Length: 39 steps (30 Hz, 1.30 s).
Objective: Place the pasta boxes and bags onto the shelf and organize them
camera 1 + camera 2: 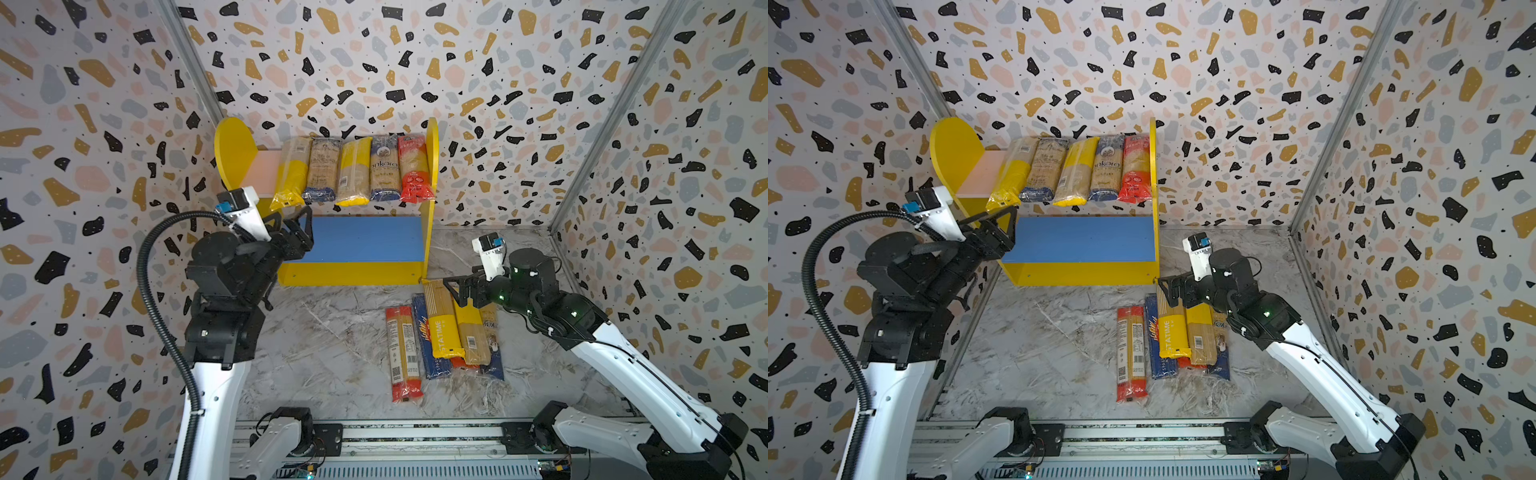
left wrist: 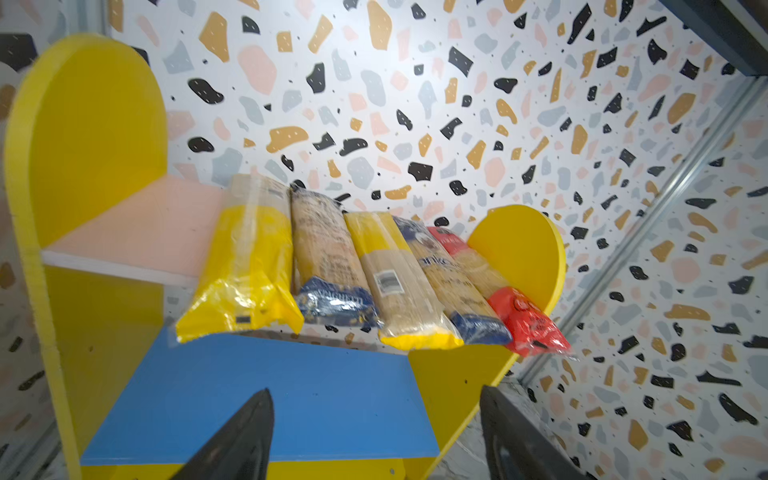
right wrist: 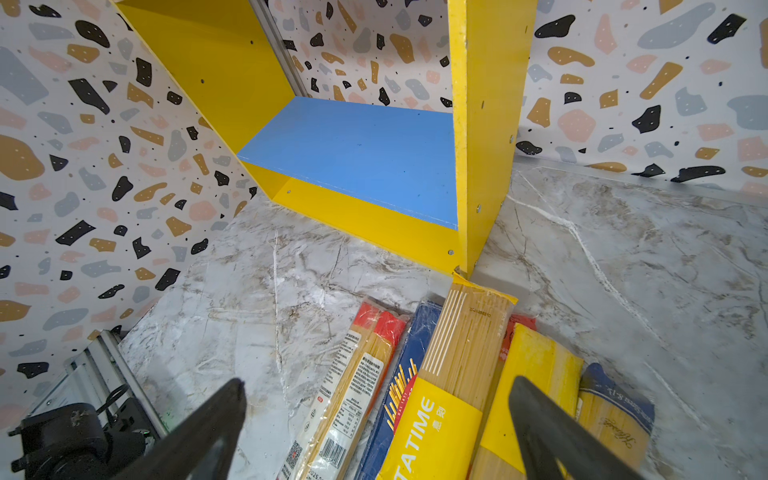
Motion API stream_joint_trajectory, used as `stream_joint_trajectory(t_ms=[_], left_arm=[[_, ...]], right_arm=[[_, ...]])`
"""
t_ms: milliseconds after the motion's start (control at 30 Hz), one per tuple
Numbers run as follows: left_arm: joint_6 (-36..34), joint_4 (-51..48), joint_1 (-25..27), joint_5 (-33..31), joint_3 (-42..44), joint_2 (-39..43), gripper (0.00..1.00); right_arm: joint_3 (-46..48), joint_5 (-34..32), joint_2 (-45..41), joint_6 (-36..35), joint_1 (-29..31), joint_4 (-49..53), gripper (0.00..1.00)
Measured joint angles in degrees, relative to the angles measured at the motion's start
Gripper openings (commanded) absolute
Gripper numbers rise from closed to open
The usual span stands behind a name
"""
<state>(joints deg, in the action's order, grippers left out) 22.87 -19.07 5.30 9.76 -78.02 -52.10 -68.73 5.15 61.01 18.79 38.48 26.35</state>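
Observation:
The shelf (image 1: pixel 232 149) stands at the back, with several pasta bags (image 1: pixel 353 172) lying side by side on its pink upper board (image 1: pixel 268 166). These bags fill the right part, and their near ends overhang the edge. The blue lower board (image 1: pixel 365 239) is bare. My left gripper (image 1: pixel 297 224) hovers open and empty at the left end of that board (image 2: pixel 291 399). On the table, several more packs lie in a pile: a red-ended bag (image 1: pixel 401 353), a dark blue box (image 1: pixel 428 349) and a yellow-banded pack (image 1: pixel 444 328) on top. My right gripper (image 1: pixel 453 289) is open high above the pile's far end (image 3: pixel 461 353).
Terrazzo-patterned walls enclose the marble tabletop (image 1: pixel 324 353) on three sides, with metal corner posts (image 1: pixel 598 137). A rail with the arm bases (image 1: pixel 415 436) runs along the front edge. A black corrugated hose (image 1: pixel 153 291) loops beside the left arm.

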Motion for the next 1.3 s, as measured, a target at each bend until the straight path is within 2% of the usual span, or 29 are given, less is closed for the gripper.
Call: stream_joint_trajectory(t_ms=[200, 433, 567, 633, 733, 1033, 1300], left_arm=[[2.08, -1.31, 8.59, -1.64, 9.68, 4.74, 0.76], [4.72, -1.55, 25.31, -8.52, 25.18, 6.29, 0.77], [7.87, -0.13, 35.95, -15.41, 33.73, 1.25, 0.77], [9.38, 0.26, 40.98, -19.63, 36.22, -4.37, 0.77], [11.54, 2.01, 46.03, -22.67, 38.4, -13.0, 0.81], [18.21, 8.96, 54.21, -24.26, 41.62, -25.16, 0.84], [22.1, 10.71, 56.87, -23.76, 41.99, -29.42, 0.85]], right_arm=[[2.14, 0.02, -2.45, 0.11, 0.0, 0.57, 0.99], [7.87, -0.81, -6.95, 1.11, 0.0, 1.14, 0.99], [10.56, -0.9, -8.41, 1.97, 0.0, 1.55, 0.99], [11.21, -0.9, -8.44, 2.23, 0.0, 1.57, 0.99], [11.58, -0.92, -8.44, 2.62, 0.0, 1.6, 0.99], [13.42, -1.75, -8.59, 3.04, 0.0, 0.96, 0.99], [15.45, -1.81, -8.59, 3.23, 0.0, 0.61, 0.99]])
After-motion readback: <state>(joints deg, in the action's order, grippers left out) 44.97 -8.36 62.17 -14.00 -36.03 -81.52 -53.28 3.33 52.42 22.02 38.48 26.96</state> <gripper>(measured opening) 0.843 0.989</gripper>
